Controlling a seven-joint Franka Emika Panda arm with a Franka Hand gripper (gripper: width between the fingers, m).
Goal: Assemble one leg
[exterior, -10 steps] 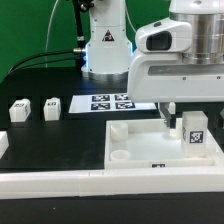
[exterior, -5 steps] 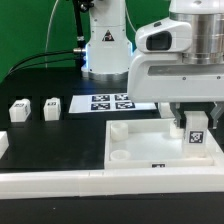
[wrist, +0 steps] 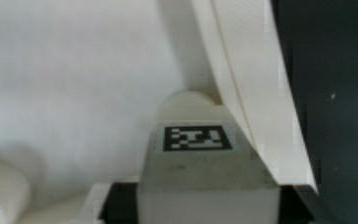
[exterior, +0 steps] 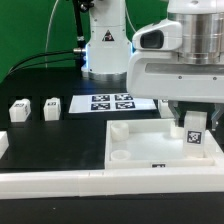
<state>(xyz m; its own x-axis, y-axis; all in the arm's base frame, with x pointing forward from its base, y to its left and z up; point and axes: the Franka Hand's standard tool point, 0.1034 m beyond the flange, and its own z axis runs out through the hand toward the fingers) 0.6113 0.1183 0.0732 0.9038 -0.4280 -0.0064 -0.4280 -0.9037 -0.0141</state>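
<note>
The gripper [exterior: 190,119] holds a white leg [exterior: 194,133] upright between its fingers, directly below the hand, over the white tabletop piece [exterior: 135,150]. Seating step: the next move likely calls for turning it to screw it into its corner socket.

No readable text; leg [exterior: 194,131] bears square marker
</note>
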